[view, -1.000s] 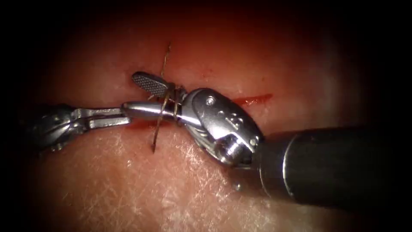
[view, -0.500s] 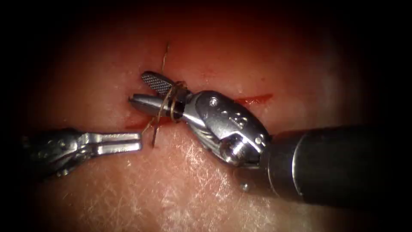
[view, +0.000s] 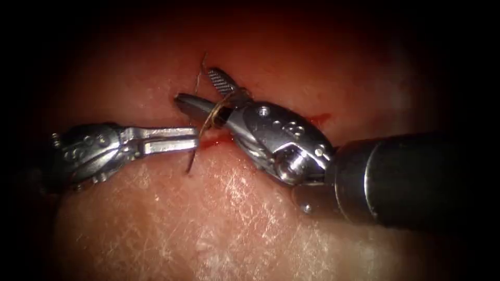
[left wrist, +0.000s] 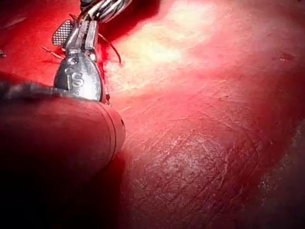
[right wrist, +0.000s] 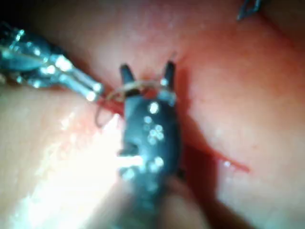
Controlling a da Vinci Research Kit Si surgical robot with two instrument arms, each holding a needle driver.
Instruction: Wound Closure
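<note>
While open, right claw (view: 196, 86) inside one loop of thread (view: 210, 119); left claw (view: 192, 139) tight on it.

Pretty cramped around the cut (view: 213, 139) for me: thread (view: 211, 117) loops the right tool's (view: 200, 91) spread jaws, left tool (view: 194, 139) sits closed just left of them. Bare tissue (view: 208, 229) along the bottom is open.

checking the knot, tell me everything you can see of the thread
The thread is a thin tan strand, wound in loops around both jaws of the right hand, whose jaws stand open. One end rises above the cut; another runs down past the tip of the left hand, which is shut on it, and lies on the tissue below.
</note>
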